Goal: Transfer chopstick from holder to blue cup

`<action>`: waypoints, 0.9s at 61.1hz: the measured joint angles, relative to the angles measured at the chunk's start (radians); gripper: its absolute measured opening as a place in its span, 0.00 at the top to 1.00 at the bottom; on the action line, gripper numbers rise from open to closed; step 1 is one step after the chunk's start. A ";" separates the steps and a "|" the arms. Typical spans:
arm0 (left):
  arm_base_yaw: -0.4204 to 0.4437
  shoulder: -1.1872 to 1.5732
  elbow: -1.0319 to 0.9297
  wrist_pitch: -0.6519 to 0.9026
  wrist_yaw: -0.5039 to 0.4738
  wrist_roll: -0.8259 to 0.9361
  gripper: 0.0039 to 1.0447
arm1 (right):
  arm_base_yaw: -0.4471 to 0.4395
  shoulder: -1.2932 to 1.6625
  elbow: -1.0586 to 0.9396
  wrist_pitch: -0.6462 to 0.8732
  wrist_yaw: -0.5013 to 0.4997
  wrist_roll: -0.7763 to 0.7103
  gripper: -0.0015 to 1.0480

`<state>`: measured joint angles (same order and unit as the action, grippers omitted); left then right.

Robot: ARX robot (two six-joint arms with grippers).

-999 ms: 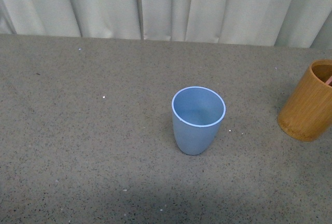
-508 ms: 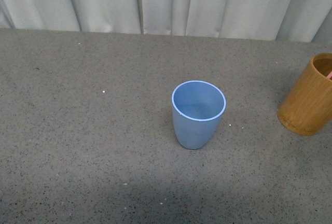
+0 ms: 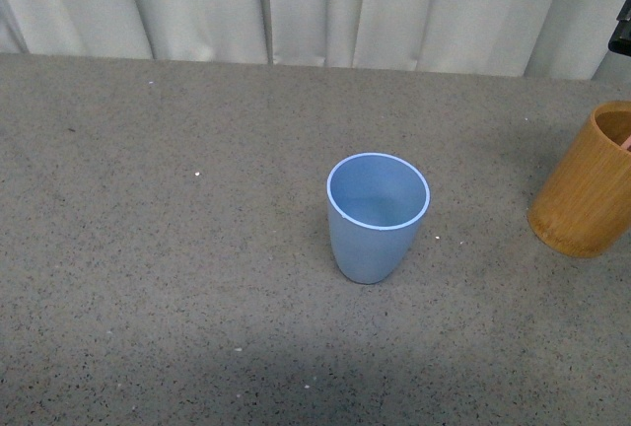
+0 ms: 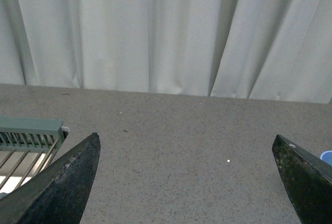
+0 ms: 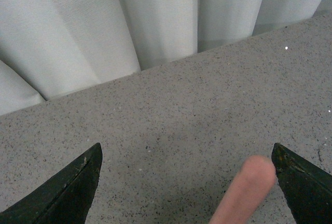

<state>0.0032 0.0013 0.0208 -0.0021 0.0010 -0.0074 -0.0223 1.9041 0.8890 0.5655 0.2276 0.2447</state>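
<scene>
1. The blue cup (image 3: 378,217) stands upright near the middle of the table (image 3: 148,278).
2. The holder (image 3: 587,194) stands upright toward the table's right edge, well apart from the blue cup.
3. The right gripper (image 5: 187,154) has its jaws spread wide and grasps nothing.
4. The chopstick (image 5: 244,193) rests in the holder. Its blurred pink end shows between the right gripper's jaws and touches neither.
5. The left gripper (image 4: 187,146) is likewise released, with jaws wide apart over the table, facing the back edge and the curtain (image 4: 155,32).

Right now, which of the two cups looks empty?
The light-blue plastic tumbler; its inside is bare, while the orange-brown bamboo cylinder holds a pink stick.
</scene>
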 joint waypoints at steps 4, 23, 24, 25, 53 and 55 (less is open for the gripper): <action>0.000 0.000 0.000 0.000 0.000 0.000 0.06 | 0.002 0.005 0.007 -0.003 0.004 0.005 0.09; 0.000 0.000 0.000 0.000 0.000 0.000 0.06 | 0.022 0.039 0.046 -0.031 0.027 0.016 0.09; 0.000 0.000 0.000 0.000 0.000 0.000 0.06 | 0.023 0.041 0.049 -0.033 0.028 0.018 0.09; 0.000 0.000 0.000 0.000 0.000 0.000 0.06 | 0.024 0.042 0.051 -0.034 0.029 0.018 0.09; 0.000 0.000 0.000 0.000 0.000 0.000 0.06 | 0.038 0.073 0.074 -0.044 0.055 0.013 0.62; 0.000 0.000 0.000 0.000 0.000 0.000 0.06 | 0.038 0.073 0.074 -0.042 0.054 0.013 0.67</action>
<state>0.0032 0.0013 0.0208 -0.0021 0.0010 -0.0074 0.0158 1.9774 0.9627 0.5236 0.2817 0.2577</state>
